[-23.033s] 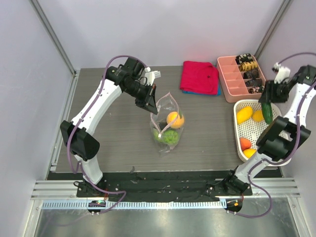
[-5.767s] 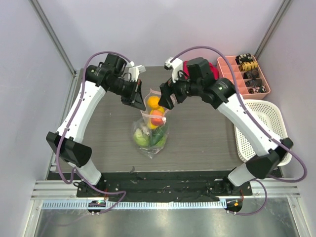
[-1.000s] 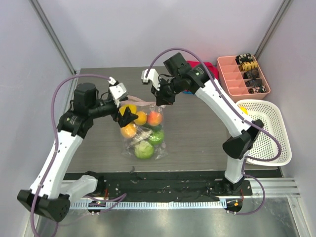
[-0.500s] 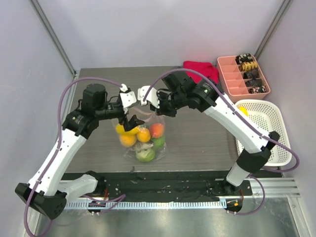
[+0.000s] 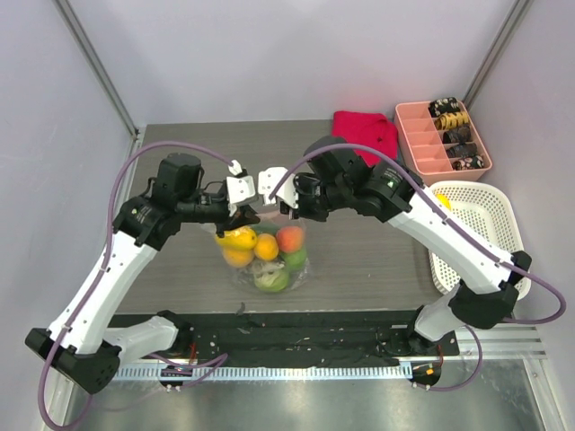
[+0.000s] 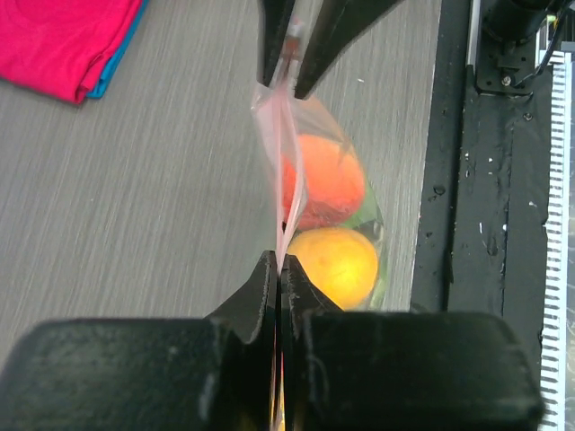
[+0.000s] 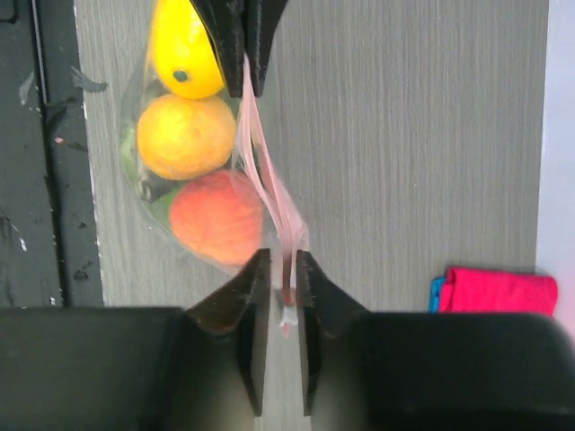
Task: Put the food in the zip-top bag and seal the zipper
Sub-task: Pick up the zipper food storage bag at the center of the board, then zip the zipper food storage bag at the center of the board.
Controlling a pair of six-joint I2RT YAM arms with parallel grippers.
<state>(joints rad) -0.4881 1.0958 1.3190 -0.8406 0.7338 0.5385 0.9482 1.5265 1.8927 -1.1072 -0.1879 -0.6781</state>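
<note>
The clear zip-top bag (image 5: 266, 256) hangs between my two grippers over the middle of the table. It holds the food: a yellow lemon (image 7: 180, 49), an orange (image 7: 184, 135), a red-orange fruit (image 7: 216, 220) and a green one (image 5: 272, 280). My left gripper (image 6: 277, 269) is shut on one end of the pink zipper (image 6: 284, 162). At the other end my right gripper (image 7: 283, 269) is closed round the zipper's tip (image 7: 269, 180), with a thin gap showing between its fingers. From above, the left gripper (image 5: 244, 215) and right gripper (image 5: 286, 205) sit close together.
A folded red cloth (image 5: 364, 139) lies at the back. A pink compartment tray (image 5: 440, 139) stands at the back right. A white basket (image 5: 476, 238) sits at the right edge. The black base strip (image 5: 296, 328) runs along the near edge.
Both grippers have come up and closer together, lifting the bag between them. More fruits are now in the bag.
</note>
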